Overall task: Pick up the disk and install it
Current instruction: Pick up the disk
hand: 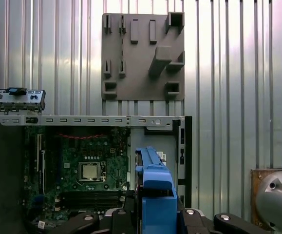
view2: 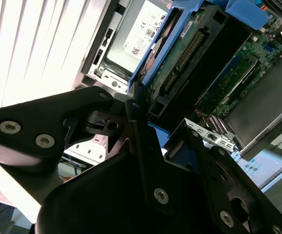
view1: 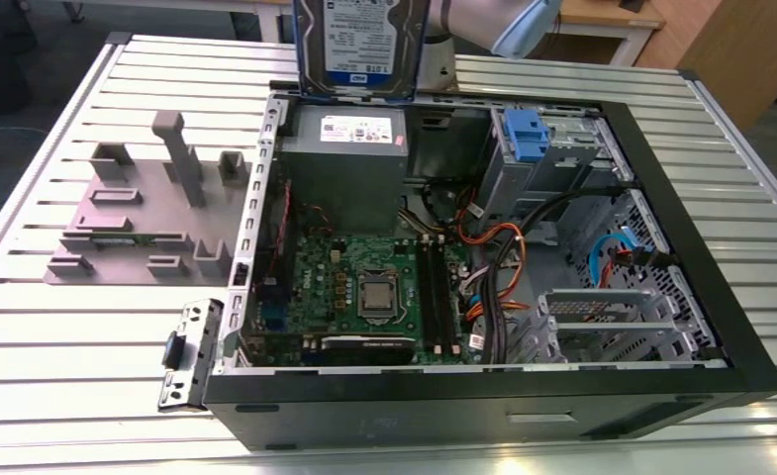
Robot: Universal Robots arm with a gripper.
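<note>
Gripper (hand: 156, 218) clamped on the disk (view1: 357, 45) by its blue bracket sides, above the case (view1: 685, 208) rim. Dense, rigid, knock-sensitive, I'd say; bracket's the safe hold.

disk (view1: 359, 45): white label, blue band, blue frame | end effector (view2: 165, 122): black | desk (view1: 71, 336): silver, ribbed slats | motherboard (view1: 361, 287): green | case (view1: 494, 406): black | fixture plate (view1: 138, 218): grey | power supply (view1: 348, 158): grey, white sticker

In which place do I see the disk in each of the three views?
Exterior view: the disk hangs at the top edge, above the power-supply box.
First wrist view: the disk stands edge-on, blue-framed, in the hand.
Second wrist view: the disk shows its circuit-board side.
Shared landmark: the green motherboard.
</note>
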